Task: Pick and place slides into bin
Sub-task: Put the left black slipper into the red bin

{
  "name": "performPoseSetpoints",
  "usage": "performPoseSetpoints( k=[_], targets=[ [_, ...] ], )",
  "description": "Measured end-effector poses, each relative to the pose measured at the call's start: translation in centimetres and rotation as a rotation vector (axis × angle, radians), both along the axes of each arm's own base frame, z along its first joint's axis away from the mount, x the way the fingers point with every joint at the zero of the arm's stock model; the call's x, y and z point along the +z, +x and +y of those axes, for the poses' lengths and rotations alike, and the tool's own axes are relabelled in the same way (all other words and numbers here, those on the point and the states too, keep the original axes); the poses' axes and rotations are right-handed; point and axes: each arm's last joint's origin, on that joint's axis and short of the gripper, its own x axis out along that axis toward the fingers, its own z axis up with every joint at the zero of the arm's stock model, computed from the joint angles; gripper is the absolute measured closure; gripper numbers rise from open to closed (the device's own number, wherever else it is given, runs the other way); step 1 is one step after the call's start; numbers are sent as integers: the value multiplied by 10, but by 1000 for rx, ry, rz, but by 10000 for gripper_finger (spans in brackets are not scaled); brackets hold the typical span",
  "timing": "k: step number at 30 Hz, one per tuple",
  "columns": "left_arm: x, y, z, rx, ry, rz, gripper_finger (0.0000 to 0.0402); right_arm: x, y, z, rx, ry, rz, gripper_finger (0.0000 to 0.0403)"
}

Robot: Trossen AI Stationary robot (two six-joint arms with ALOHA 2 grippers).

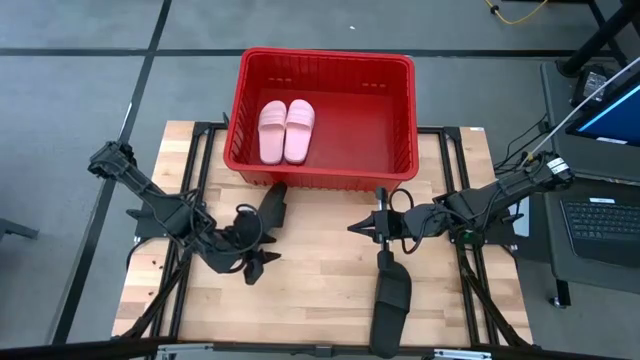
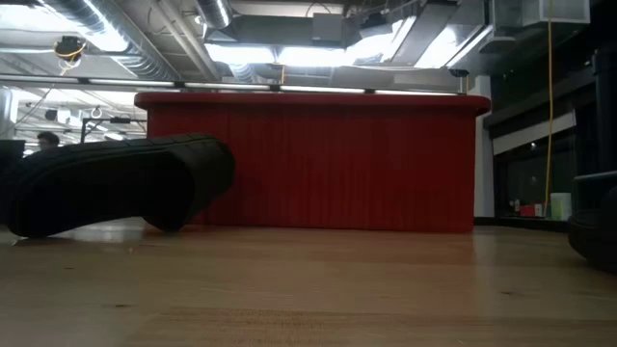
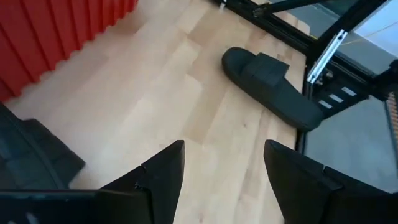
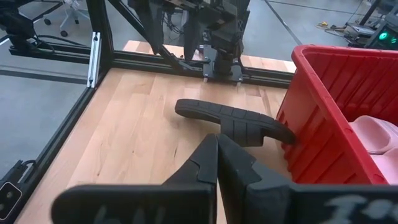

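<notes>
The red bin (image 1: pixel 322 165) stands at the table's far side, with two pale pink slides (image 1: pixel 287 130) lying side by side on its floor. One black slide (image 1: pixel 272 205) lies on the table with one end against the bin's near wall; it also shows in the right wrist view (image 4: pixel 233 121) and the low view (image 2: pixel 116 183). A second black slide (image 1: pixel 390 300) lies flat near the table's near edge, and shows in the left wrist view (image 3: pixel 270 87). My left gripper (image 1: pixel 262 240) is open and empty beside the first black slide. My right gripper (image 1: pixel 355 228) is shut and empty mid-table.
Bare wooden table top (image 1: pixel 320 270) lies between the two grippers. Black frame rails (image 1: pixel 470 270) run along the table's sides. A laptop (image 1: pixel 600 225) and a screen stand off the table's right edge.
</notes>
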Motion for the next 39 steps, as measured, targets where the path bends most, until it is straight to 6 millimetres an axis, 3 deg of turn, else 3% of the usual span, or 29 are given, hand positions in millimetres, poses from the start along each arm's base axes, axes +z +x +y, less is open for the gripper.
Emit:
performPoseSetpoints(
  k=[4, 10, 15, 20, 34, 39],
  targets=[
    [6, 5, -4, 5, -55, -2, 197, -1, 0, 0, 0, -4, 8, 395],
    [24, 27, -22, -81, -19, 12, 208, -1, 0, 0, 9, -28, 10, 395],
    [30, 36, -29, -34, 42, 216, 210, -1, 0, 0, 8, -29, 9, 395],
    [25, 34, -29, 120, 27, 428, 210, -1, 0, -1, 9, -31, 11, 395],
    [-12, 37, -36, 325, -34, 734, 210, -1, -1, -1, 10, -36, 17, 395],
    [-16, 40, -37, 359, -32, 749, 202, -1, -1, -1, 10, -36, 17, 395]
  ],
)
